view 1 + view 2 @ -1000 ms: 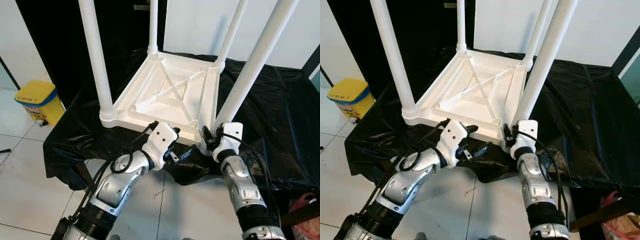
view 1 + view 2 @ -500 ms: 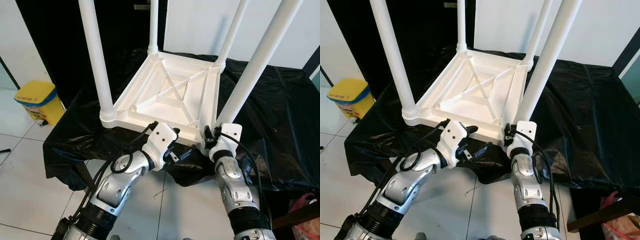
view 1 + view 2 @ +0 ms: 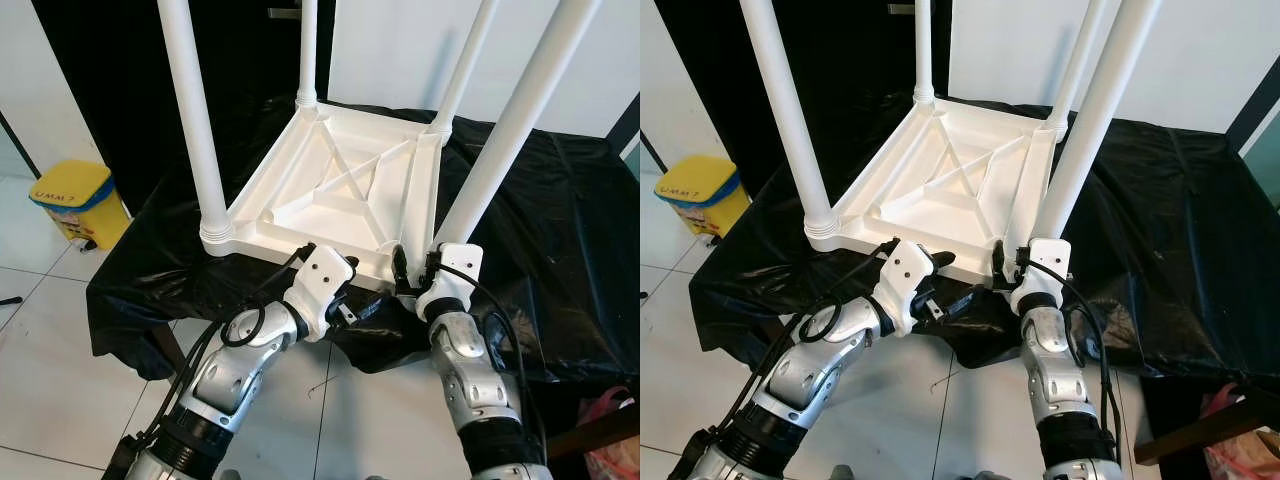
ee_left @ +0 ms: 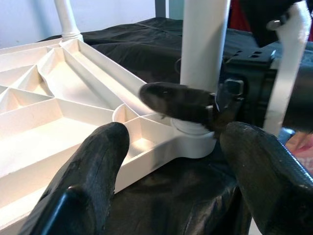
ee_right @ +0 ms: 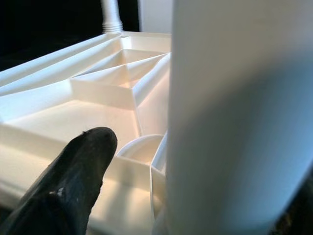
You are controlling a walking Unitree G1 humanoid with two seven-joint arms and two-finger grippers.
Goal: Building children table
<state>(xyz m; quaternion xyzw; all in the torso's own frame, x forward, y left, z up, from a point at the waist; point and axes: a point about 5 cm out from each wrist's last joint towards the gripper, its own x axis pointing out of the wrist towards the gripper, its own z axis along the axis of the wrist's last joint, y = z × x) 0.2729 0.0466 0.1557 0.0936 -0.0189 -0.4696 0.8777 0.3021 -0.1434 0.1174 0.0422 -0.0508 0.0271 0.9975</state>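
Lying upside down on the black sheet (image 3: 560, 220), the white table (image 3: 340, 190) points its four legs straight up. The right gripper (image 3: 412, 283) reaches up and holds its open fingers around the near right leg (image 3: 505, 140) at its base; the left gripper (image 3: 362, 305), fingers spread, hovers just beside that corner.

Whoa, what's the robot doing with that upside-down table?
The robot is putting together a small white children's table, which lies upside down on a black cloth with all four legs pointing up. Its right gripper is at the bottom of the near right leg, with a finger on either side where it joins the tabletop. The left gripper hovers open just off the table's near edge, holding nothing.
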